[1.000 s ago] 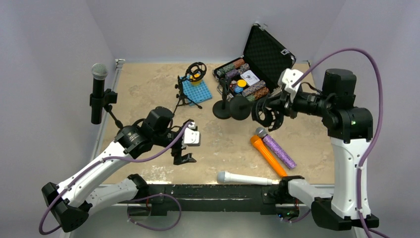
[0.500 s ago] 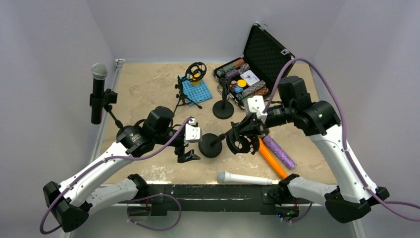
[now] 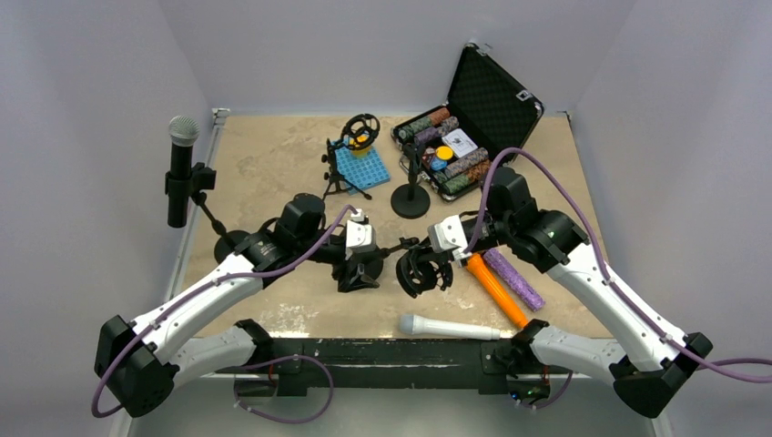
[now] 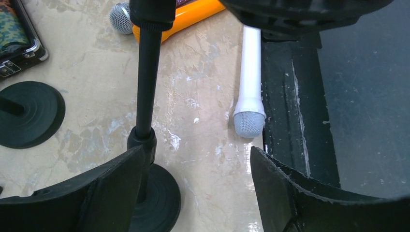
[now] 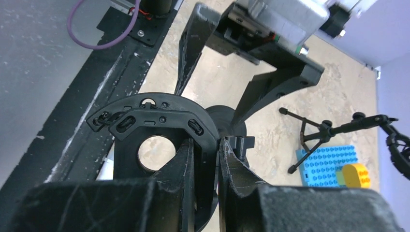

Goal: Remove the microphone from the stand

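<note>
A black microphone [image 3: 181,168] with a silver head sits upright in the clip of a stand at the table's far left edge, away from both grippers. My right gripper [image 3: 435,258] [image 5: 207,159] is shut on the black ring mount [image 5: 154,121] of a second, empty stand [image 4: 147,72]. That stand's round base [image 4: 157,198] rests near the front middle. My left gripper [image 3: 360,271] [image 4: 198,183] stands open around the pole, above the base, with the pole against its left finger [image 4: 111,188].
A white microphone [image 3: 451,327] lies along the front edge, with an orange microphone [image 3: 492,287] and a purple one [image 3: 512,276] to its right. Behind stand another round-base stand [image 3: 411,196], a tripod stand on a blue brick plate [image 3: 360,167], and an open case [image 3: 473,118].
My right arm has carried the ring-mount stand from the back right to the front middle. My left gripper has shifted right and now straddles its pole, its jaws slightly narrower.
</note>
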### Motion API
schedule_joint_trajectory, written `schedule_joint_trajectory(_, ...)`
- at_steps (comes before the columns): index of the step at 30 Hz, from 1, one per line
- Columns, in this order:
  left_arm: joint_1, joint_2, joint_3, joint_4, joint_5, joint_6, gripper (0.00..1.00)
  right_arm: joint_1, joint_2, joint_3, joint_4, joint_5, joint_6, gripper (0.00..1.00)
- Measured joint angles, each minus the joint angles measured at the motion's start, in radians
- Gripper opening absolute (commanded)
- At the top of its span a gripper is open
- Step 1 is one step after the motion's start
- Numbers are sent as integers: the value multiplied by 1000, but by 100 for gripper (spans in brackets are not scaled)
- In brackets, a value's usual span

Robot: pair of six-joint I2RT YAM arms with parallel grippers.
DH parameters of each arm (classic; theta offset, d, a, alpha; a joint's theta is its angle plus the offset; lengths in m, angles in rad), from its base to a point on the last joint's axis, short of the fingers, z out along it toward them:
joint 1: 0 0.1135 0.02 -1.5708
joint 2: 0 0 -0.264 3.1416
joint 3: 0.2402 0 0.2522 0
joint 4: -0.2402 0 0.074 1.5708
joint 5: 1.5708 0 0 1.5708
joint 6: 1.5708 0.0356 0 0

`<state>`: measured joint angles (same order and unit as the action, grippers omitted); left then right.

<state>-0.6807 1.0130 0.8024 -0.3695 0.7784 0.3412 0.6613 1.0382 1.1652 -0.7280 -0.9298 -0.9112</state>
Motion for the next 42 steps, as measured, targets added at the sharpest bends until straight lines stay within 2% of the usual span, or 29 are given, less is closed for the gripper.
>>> schedule_joint_trajectory(3, 6, 36, -37, 72, 14, 19, 80, 2, -7, -6, -10, -2, -61, 0)
schedule_joint_trajectory(8, 18, 135, -35, 97, 29, 50, 69, -3, -27, -32, -49, -7, -182, 0)
schedule_joint_trajectory(10, 21, 203, 27, 21, 29, 70, 67, -25, -54, -58, -50, -19, -198, 0)
schedule_joint_trajectory(13, 28, 263, 157, -106, 33, 121, 70, -89, -72, -58, -82, -85, -235, 0)
schedule_joint_trajectory(17, 34, 237, 274, -237, 32, 212, 77, -129, -73, -55, -119, -156, -282, 0)
schedule_joint_trajectory(20, 34, 209, 289, -280, 37, 263, 78, -133, -95, -69, -126, -175, -305, 0)
schedule_joint_trajectory(23, 33, 239, 289, -282, 51, 294, 74, -134, -152, -112, -131, -189, -333, 0)
schedule_joint_trajectory(26, 32, 348, 318, -283, 71, 315, 70, -134, -212, -159, -148, -191, -377, 0)
schedule_joint_trajectory(29, 32, 455, 354, -282, 91, 333, 64, -134, -227, -172, -196, -190, -440, 0)
schedule_joint_trajectory(32, 28, 522, 380, -303, 116, 360, 62, -135, -219, -172, -233, -187, -485, 0)
schedule_joint_trajectory(38, -6, 534, 385, -336, 157, 420, 61, -137, -222, -180, -243, -182, -508, 0)
schedule_joint_trajectory(42, -35, 535, 385, -359, 171, 468, 51, -137, -238, -195, -240, -181, -516, 0)
